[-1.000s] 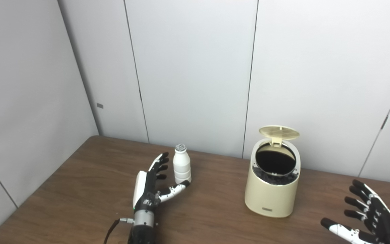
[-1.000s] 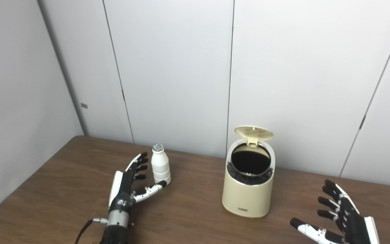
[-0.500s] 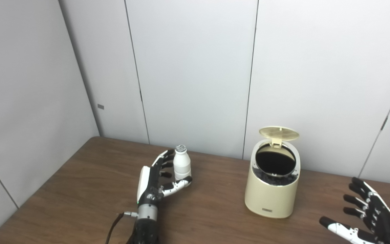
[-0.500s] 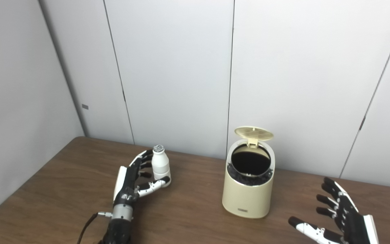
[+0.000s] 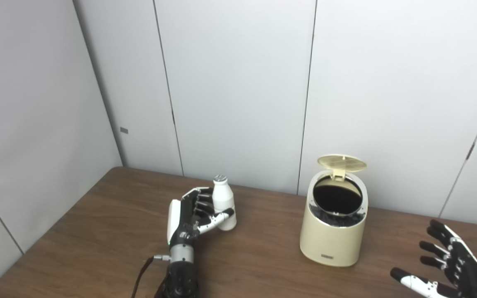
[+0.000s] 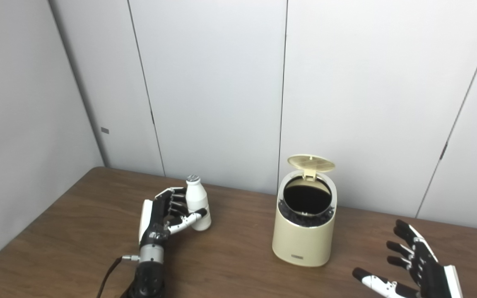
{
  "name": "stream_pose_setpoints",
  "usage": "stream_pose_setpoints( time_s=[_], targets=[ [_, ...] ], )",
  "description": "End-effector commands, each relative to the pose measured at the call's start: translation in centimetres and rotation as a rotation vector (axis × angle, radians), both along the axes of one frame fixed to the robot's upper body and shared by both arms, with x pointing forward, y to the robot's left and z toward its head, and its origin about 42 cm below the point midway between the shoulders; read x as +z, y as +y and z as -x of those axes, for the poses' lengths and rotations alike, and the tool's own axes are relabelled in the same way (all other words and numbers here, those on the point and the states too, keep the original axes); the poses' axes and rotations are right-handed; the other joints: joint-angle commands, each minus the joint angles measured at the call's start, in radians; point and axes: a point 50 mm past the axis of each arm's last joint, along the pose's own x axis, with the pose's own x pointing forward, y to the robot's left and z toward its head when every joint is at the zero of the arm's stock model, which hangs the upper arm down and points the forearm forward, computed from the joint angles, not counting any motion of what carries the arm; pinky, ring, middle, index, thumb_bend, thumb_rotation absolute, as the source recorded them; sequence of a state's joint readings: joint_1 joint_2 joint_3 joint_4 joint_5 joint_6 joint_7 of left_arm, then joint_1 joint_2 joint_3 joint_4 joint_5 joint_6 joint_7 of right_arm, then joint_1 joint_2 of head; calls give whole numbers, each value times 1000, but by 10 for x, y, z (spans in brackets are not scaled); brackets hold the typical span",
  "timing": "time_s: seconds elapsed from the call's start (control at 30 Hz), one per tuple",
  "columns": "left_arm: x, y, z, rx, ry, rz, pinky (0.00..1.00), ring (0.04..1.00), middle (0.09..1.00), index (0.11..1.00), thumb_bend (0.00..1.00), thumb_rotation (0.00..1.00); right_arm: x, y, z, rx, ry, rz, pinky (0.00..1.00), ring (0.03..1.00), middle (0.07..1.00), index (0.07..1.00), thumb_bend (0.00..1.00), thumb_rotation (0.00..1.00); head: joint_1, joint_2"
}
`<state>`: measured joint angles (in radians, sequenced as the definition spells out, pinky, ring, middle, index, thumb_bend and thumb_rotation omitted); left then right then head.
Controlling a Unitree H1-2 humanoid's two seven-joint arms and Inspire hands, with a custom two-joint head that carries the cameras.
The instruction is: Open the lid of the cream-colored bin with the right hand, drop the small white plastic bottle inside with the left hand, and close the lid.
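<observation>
We look from two head cameras set side by side, both aimed forward and down at the brown surface (image 5: 97, 231) from above its near edge, facing the grey wall panels (image 5: 238, 82) behind it. Taking the cream bin (image 5: 333, 231) as our landmark: in the left eye view it stands right of centre, in the right eye view (image 6: 303, 231) nearer the middle, so the second camera sits a little to the right of the first. Both see it from a moderate distance, looking down into its open mouth. Both views share nearly everything: the bin, the surface's far-left corner, the wall behind the bin, and our arms entering at the bottom edge on either side of the bin.
</observation>
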<state>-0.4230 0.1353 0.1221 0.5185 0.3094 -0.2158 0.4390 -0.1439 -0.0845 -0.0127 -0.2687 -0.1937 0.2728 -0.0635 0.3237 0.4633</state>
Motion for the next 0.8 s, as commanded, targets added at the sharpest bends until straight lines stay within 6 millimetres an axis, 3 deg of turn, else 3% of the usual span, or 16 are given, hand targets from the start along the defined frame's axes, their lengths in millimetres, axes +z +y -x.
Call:
stream_pose_setpoints(
  time_s=[0.0, 0.5, 0.63, 0.77],
  targets=[
    [-3, -10, -3, -2, -17, -15, 375, 436, 472, 503, 504, 0, 16, 2, -3, 16, -72, 13, 691, 775, 867, 861, 707, 0, -1, 1],
    [-7, -15, -4, -52, -30, -24, 371, 439, 474, 498, 504, 0, 13, 4, -5, 26, -75, 14, 663, 761, 865, 861, 721, 0, -28, -5],
    [2, -20, -1, -82, -80, -20, 364, 439, 473, 499, 504, 0, 7, 5, -7, 28, -73, 18, 680, 769, 870, 866, 729, 0, -71, -13],
    [23, -33, 5, -144, -166, 22, 361, 434, 470, 504, 504, 0, -1, 6, -11, 25, -78, 34, 680, 758, 861, 863, 748, 0, -107, -23]
  ],
)
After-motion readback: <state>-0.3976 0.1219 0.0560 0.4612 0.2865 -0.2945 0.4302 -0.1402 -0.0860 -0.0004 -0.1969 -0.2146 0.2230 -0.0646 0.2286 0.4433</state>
